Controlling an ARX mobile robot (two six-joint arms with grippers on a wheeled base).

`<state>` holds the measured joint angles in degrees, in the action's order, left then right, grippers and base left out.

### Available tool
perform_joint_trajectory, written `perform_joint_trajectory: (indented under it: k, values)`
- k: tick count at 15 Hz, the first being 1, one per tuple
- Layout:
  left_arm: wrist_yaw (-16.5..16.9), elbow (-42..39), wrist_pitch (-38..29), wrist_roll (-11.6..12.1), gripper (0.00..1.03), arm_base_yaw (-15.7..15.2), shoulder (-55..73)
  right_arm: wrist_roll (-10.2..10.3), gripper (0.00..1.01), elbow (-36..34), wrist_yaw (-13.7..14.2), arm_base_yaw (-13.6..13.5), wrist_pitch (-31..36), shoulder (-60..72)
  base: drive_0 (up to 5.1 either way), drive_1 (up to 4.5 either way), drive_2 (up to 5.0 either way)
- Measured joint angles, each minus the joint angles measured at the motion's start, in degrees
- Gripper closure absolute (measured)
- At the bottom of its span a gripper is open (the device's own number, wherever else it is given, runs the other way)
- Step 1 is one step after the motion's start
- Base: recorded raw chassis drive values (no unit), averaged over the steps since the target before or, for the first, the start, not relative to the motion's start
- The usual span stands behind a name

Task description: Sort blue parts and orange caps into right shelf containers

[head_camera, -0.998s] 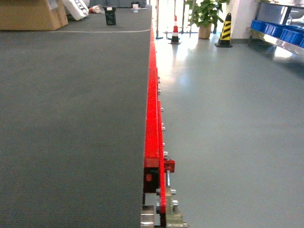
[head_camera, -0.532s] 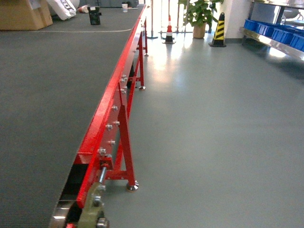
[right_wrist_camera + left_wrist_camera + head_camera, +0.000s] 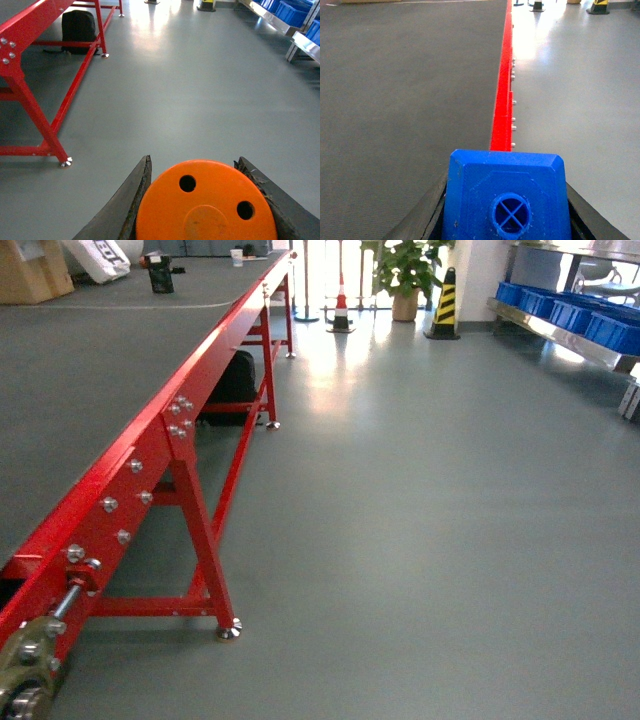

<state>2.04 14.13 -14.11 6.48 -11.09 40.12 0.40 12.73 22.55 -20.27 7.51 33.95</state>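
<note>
Left gripper (image 3: 506, 220) clamps blue part (image 3: 507, 197); right gripper (image 3: 200, 200) orange cap (image 3: 206, 202).

Bright, even daylight floods in from twelve o'clock, throwing a white glare streak down the glossy grey floor (image 3: 420, 500). Soft shadow pools under the red conveyor frame (image 3: 190, 430). Wrist views run sharp far off; the blue part (image 3: 506, 197) and orange cap (image 3: 206, 202) blur slightly up close.

L gripper (image 3: 506, 220), R gripper (image 3: 205, 210): jaws clamped
</note>
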Motion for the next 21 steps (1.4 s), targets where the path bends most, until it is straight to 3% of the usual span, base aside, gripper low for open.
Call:
perform_joint_trajectory:
  k: [11,21]
  values:
    - [0.07,-0.02,0.20,0.00,0.59,0.00,-0.02,0.00,0.59,0.00,0.04,0.02,-0.04,-0.04,5.0,-2.47,-2.5]
    - [0.09,-0.02,0.04,0.00,0.59,0.11,0.00,0.00,0.59,0.00,0.13,0.02,0.11,-0.31,0.1,4.19,-4.0]
